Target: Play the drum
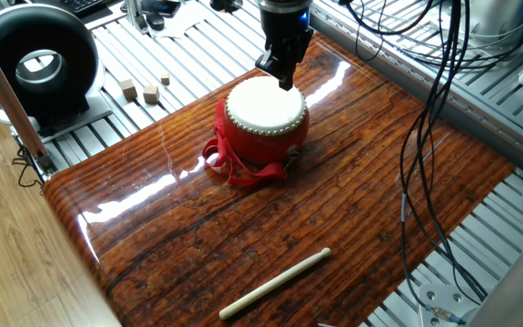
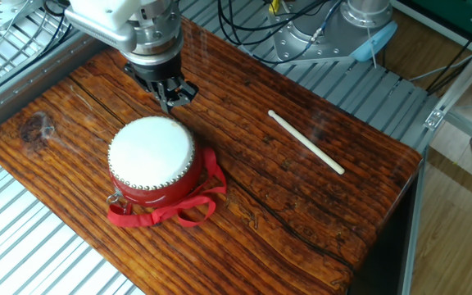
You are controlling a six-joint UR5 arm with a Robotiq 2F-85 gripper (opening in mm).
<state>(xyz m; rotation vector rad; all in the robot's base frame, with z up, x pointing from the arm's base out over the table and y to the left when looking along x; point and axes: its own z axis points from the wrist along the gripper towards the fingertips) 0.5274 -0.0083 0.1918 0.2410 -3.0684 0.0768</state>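
The drum (image 1: 264,116) stands on the wooden table top (image 1: 352,191), with a red body, a cream-white skin, a studded rim and red ribbon straps trailing off one side. It also shows in the other fixed view (image 2: 152,161). My gripper (image 1: 284,80) points down just above the rim of the skin on the side away from the ribbons, also in the other fixed view (image 2: 169,104). Its fingers are together and hold nothing.
A pale wooden stick (image 1: 275,283) lies on the table away from the drum, also in the other fixed view (image 2: 306,142). A large black ring-shaped device (image 1: 39,64) and small wooden blocks (image 1: 143,91) sit off the table. Black cables (image 1: 434,136) hang at the right.
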